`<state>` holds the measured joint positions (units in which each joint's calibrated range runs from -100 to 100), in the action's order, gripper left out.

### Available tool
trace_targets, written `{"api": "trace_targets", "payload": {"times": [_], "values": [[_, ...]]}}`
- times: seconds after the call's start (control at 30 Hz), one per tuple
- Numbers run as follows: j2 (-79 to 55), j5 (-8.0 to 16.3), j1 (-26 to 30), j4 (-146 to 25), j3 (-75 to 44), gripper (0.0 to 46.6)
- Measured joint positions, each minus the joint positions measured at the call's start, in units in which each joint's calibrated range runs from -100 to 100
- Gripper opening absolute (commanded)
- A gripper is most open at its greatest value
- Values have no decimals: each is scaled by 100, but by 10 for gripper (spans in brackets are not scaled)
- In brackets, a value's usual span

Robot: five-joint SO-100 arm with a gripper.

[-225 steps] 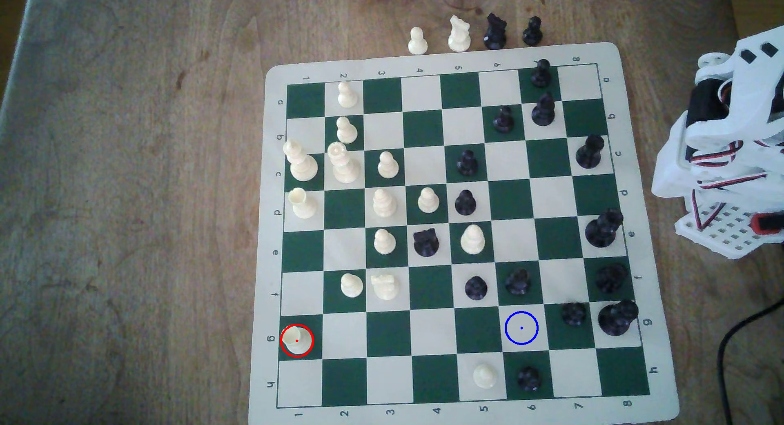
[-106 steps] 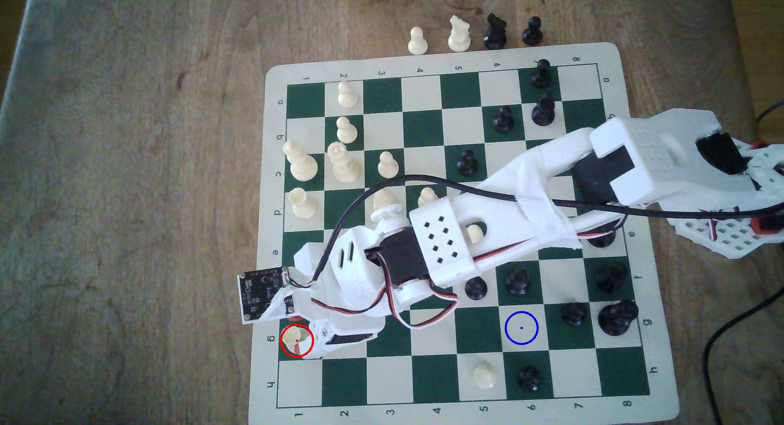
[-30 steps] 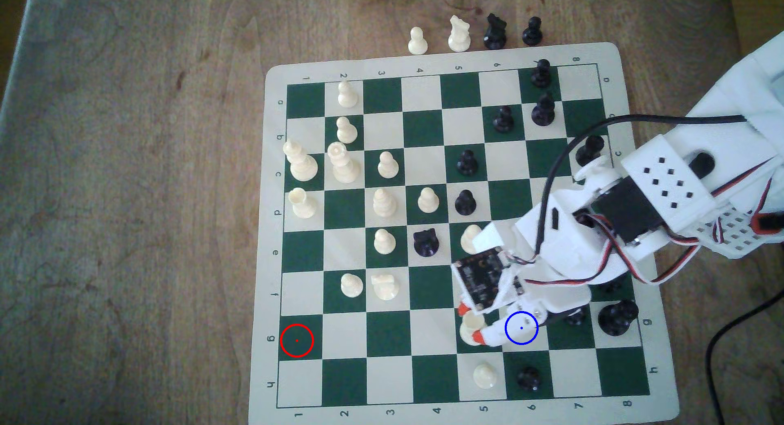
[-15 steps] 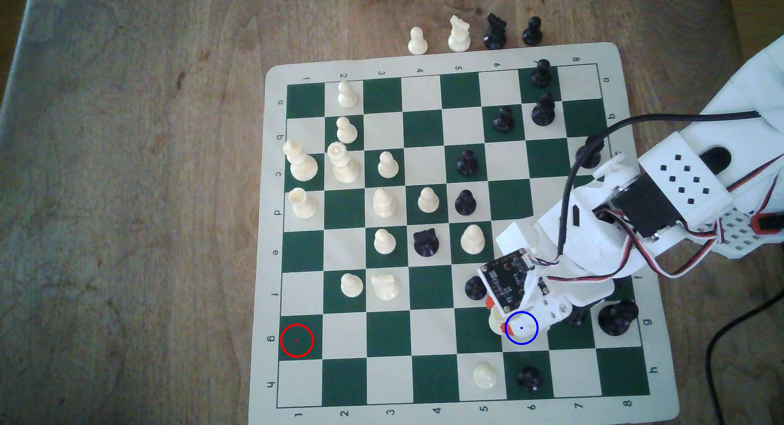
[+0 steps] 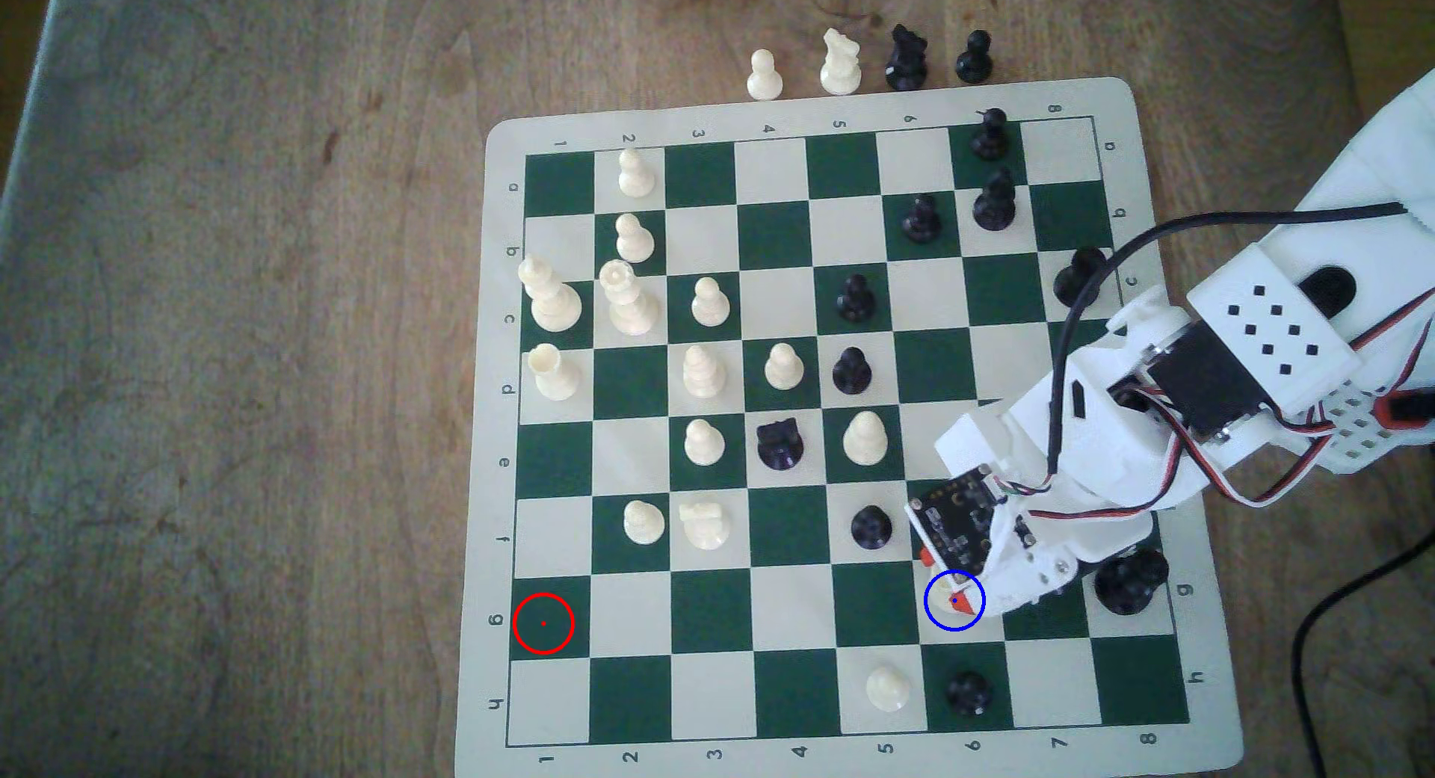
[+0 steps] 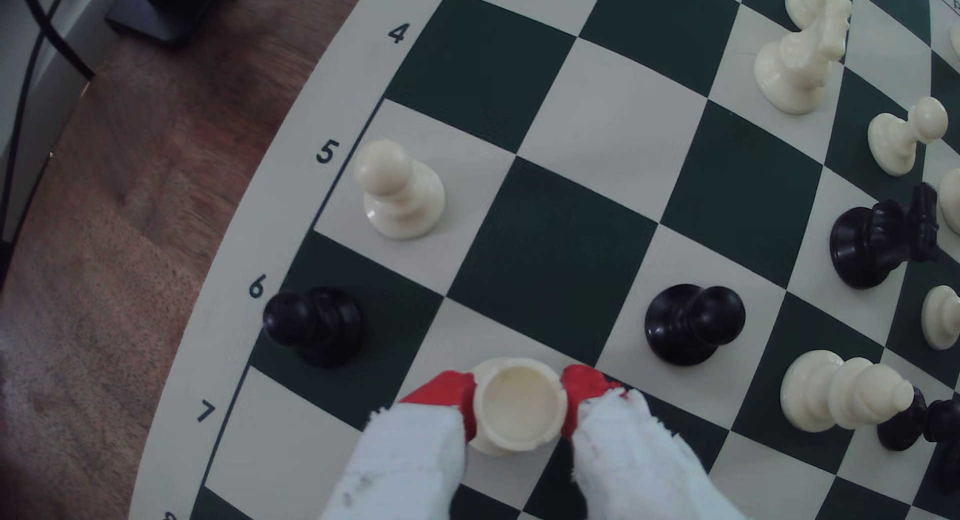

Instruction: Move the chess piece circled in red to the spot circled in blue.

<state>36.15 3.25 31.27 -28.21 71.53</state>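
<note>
The gripper point(image 6: 519, 400), clamping the cream rook point(image 6: 519, 406), is now arriving over the blue-ringed square point(image 5: 939, 619), having left the red-ringed square point(image 5: 543, 623) empty, so only lowering and release are remaining.

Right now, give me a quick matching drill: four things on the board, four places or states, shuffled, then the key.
Things
1. cream rook
2. claw
3. red ring
4. cream pawn on row h

Places or states
A. on a bare dark green square at the exterior view's left
B. held between red fingertips, inside the blue ring
C. on the cream square beside the printed 5
D. shut on a piece

Pairs: 1-B, 2-D, 3-A, 4-C
</note>
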Motion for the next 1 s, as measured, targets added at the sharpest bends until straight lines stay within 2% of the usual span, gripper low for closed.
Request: {"api": "trace_targets", "payload": {"times": [0.73, 0.9, 1.0], "values": [[-243, -15, 103, 175, 0, 2], [-243, -5, 103, 175, 0, 24], [-243, -5, 103, 175, 0, 61]]}}
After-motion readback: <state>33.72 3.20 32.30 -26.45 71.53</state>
